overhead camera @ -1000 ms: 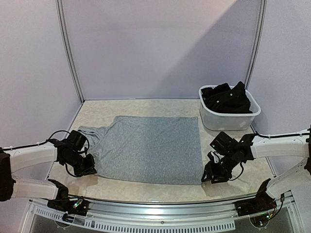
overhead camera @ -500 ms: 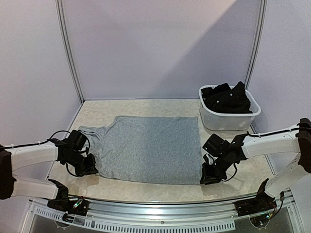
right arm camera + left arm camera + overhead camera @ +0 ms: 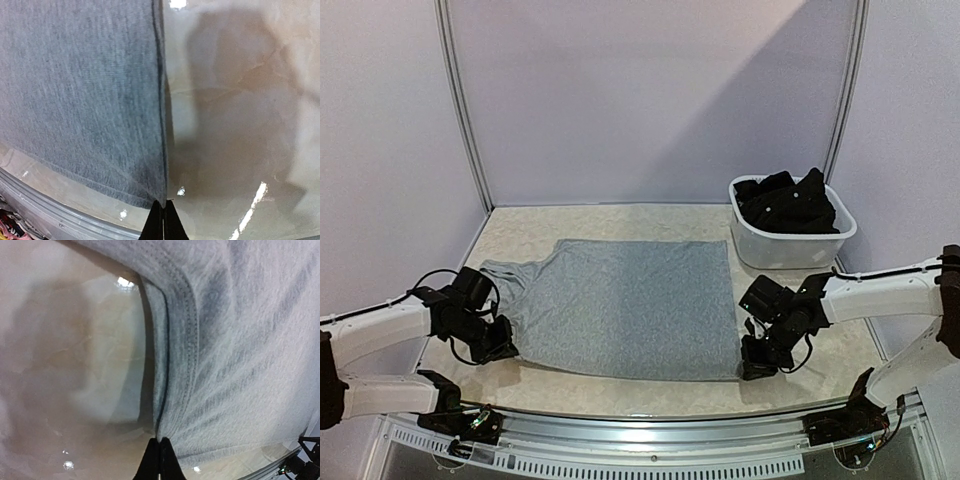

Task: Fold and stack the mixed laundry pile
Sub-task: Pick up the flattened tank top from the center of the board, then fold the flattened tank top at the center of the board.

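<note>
A light grey sleeveless top [image 3: 625, 305] lies spread flat in the middle of the table. My left gripper [image 3: 503, 352] is shut on the top's near left corner; in the left wrist view the fingertips [image 3: 160, 452] pinch the hemmed edge of the grey top [image 3: 240, 355]. My right gripper [image 3: 752, 368] is shut on the near right corner, where the grey top [image 3: 85, 85] meets the closed tips [image 3: 163, 212]. More of the laundry pile, black garments [image 3: 787, 204], fills the basket at the back right.
A white plastic laundry basket [image 3: 790, 250] stands at the back right, close to the right arm. The beige marbled table [image 3: 610, 222] is walled in by pale panels. A metal rail [image 3: 640, 432] runs along the near edge.
My right gripper has closed on the top's near right corner after moving in towards it. The left gripper stays shut on the near left corner, shifted slightly.
</note>
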Motion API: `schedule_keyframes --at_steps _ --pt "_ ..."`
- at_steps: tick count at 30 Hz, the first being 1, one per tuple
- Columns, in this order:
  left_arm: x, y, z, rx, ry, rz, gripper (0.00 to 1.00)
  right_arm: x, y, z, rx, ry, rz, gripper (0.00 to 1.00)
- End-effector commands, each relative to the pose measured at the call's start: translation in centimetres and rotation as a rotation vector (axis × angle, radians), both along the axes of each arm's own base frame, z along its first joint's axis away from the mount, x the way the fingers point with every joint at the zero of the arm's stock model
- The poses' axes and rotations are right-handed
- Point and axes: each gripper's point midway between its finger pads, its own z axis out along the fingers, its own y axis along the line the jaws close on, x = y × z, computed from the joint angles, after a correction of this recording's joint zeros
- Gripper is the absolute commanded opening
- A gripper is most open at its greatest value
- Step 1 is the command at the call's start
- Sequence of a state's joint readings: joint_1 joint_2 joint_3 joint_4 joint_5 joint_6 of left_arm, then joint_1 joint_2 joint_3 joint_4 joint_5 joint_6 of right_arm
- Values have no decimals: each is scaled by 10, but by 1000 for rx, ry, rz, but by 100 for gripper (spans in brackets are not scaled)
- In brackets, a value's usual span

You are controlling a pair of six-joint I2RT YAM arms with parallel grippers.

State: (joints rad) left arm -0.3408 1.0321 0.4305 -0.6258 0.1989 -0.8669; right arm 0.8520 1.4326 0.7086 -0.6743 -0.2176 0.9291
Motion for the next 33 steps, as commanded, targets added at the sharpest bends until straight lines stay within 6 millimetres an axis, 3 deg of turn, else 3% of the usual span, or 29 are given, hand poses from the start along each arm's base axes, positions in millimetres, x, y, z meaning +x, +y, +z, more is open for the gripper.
schedule_keyframes --at_steps 1,8,15,23,33 --pt "-5 -1 14 4 17 12 0 -1 -10 18 -41 -30 23 0" --pt "-3 1 40 11 7 28 0 3 -13 39 -52 -58 -10 0" --pt "1 3 52 33 4 23 0 17 -11 60 -88 -99 -8 0" --pt "22 3 71 94 -10 -20 0 37 -13 78 -178 -129 1 0" --pt "61 -4 93 153 -45 -90 0 77 -13 95 -241 -190 -2 0"
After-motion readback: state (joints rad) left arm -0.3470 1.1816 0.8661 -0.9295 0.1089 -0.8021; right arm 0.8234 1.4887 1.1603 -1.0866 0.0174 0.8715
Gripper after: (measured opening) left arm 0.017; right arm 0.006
